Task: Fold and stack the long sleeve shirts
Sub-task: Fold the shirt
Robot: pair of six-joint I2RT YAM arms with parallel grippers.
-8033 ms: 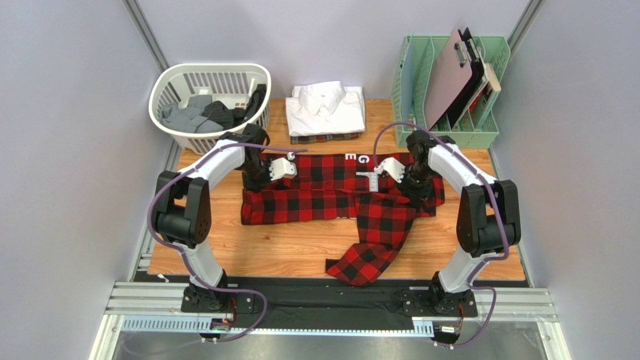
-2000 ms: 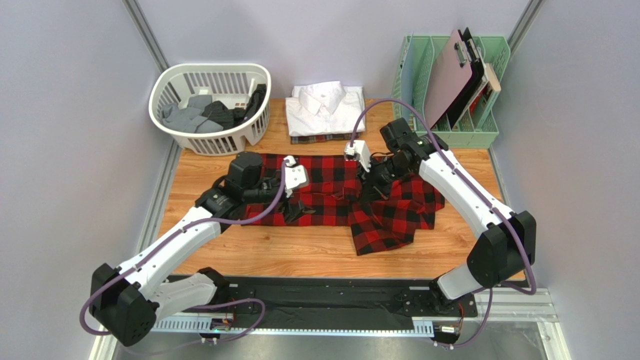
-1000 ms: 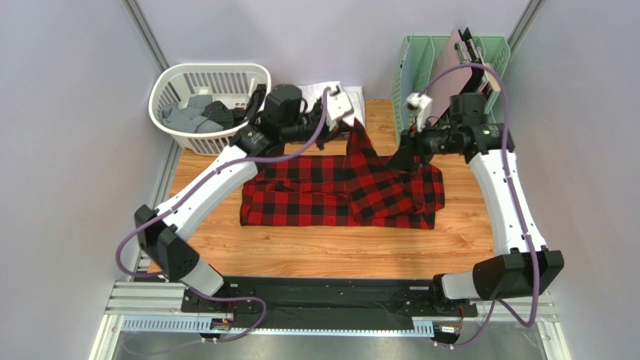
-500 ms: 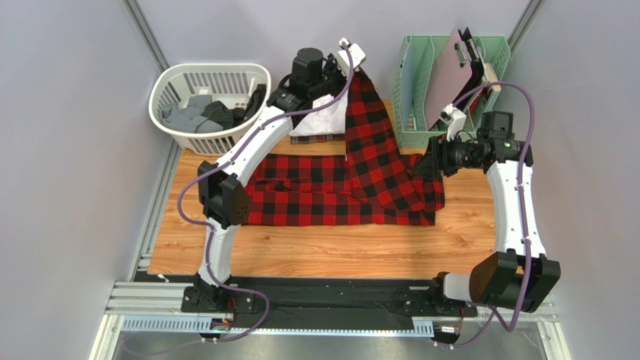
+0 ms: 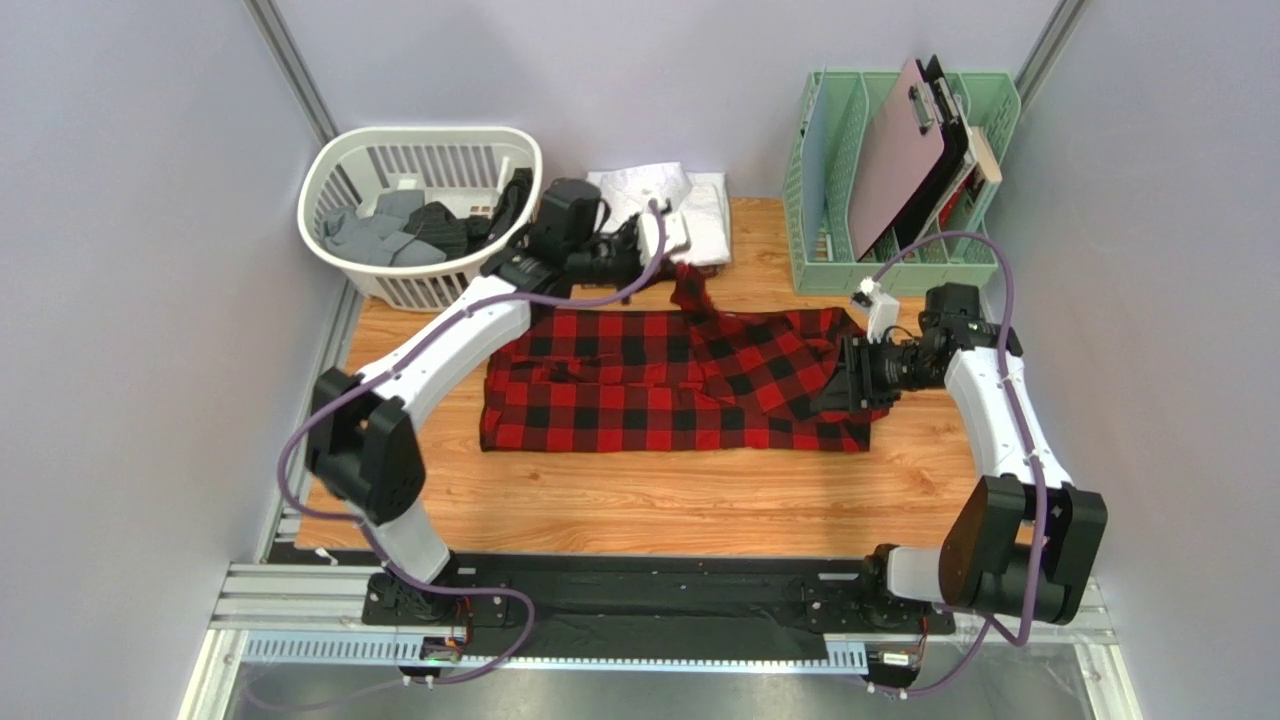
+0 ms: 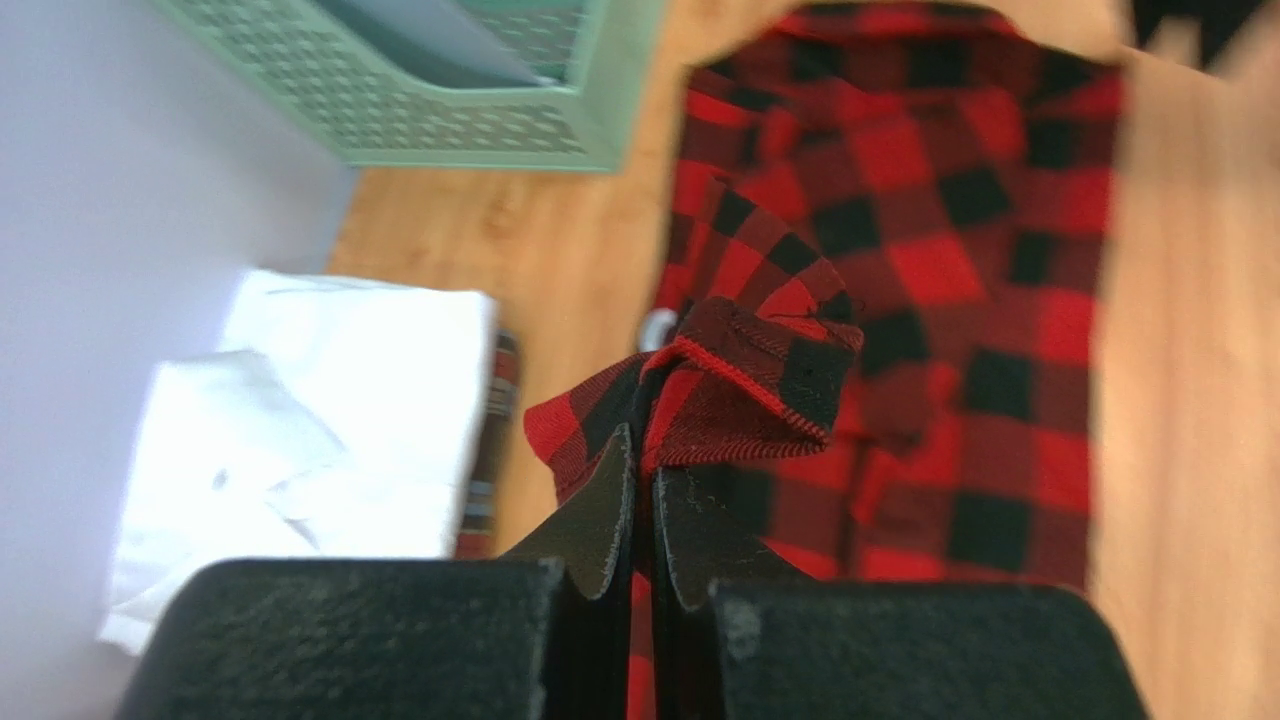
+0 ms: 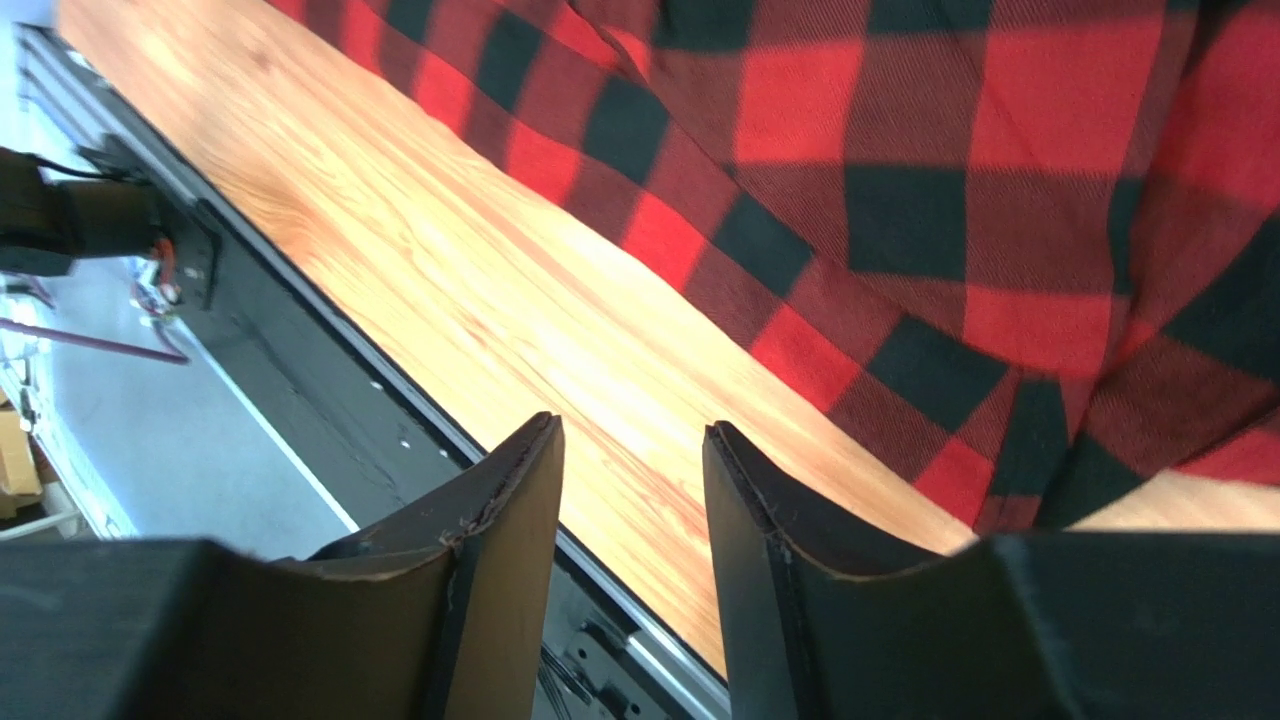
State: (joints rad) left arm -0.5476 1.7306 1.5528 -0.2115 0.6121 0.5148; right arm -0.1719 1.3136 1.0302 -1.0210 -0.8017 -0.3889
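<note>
The red-and-black checked shirt (image 5: 631, 398) lies spread flat across the middle of the table (image 5: 601, 510). One sleeve (image 5: 706, 308) is drawn up toward the far edge. The left gripper (image 6: 643, 462) is clenched on that sleeve's end (the cloth sits bunched between the fingertips). Just past it, at the far edge, the white shirt (image 5: 703, 203) rests folded on the dark plaid shirt (image 6: 489, 458), of which only a sliver shows. The right gripper (image 7: 631, 443) hangs at the checked shirt's right edge, jaws apart and grasping nothing. A basket (image 5: 353, 158) stands far left and a green rack (image 5: 819, 188) far right.
</note>
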